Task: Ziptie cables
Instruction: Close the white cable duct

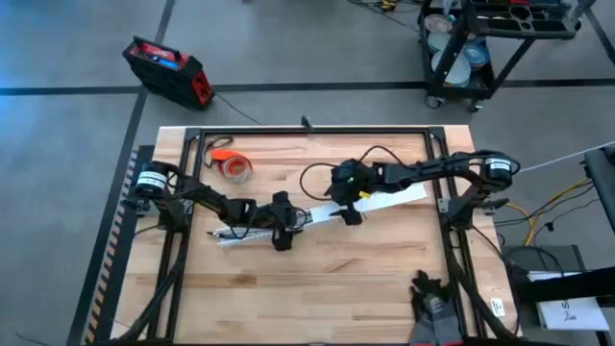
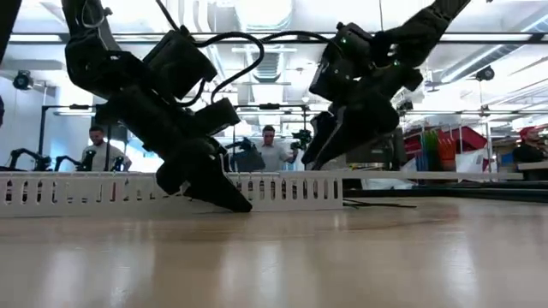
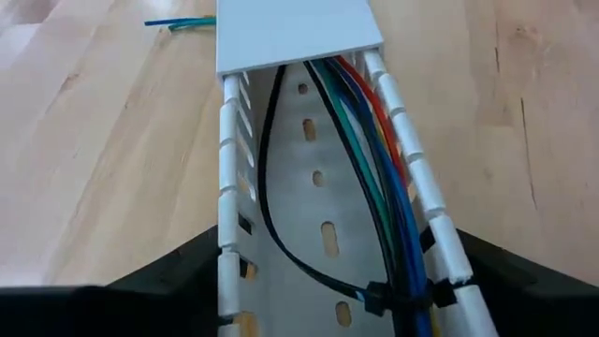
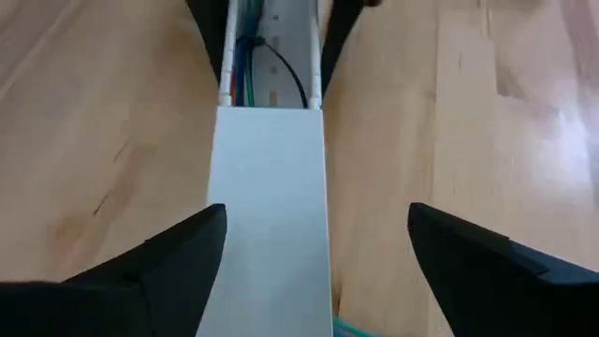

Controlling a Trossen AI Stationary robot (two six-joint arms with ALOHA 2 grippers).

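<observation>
Pale wooden boards made up the desk (image 1: pixel 317 288), framed in black rails on a grey floor; a red and black case (image 1: pixel 168 70) lay on that floor beyond the far edge, and a wheeled cart (image 1: pixel 480 43) stood at the far right; in the low view three people showed in the room behind. One long white slotted channel (image 3: pixel 318 187) lay slantwise across the middle of the desk; part of it was closed by a flat white cover (image 4: pixel 271 215), the rest stood open. Inside the open part ran the cables (image 3: pixel 374 187), a bundle of green, blue, dark and red-orange wires lying along one wall; one ziptie (image 3: pixel 281 243), thin and black, curved through the trough and was cinched round the bundle near the left arm's end, its small head against the wires; two loose wire tips, blue and green, poked out on the wood beside the covered stretch. One orange tape roll (image 1: pixel 233 168) sat near the far left corner, well apart from the channel. The left gripper (image 1: pixel 282 234) was down at the channel's open end, its fingers spread wide on either side of the walls; the right gripper (image 4: pixel 318 262) sat above the covered stretch, fingers likewise parted and grasping nothing.
</observation>
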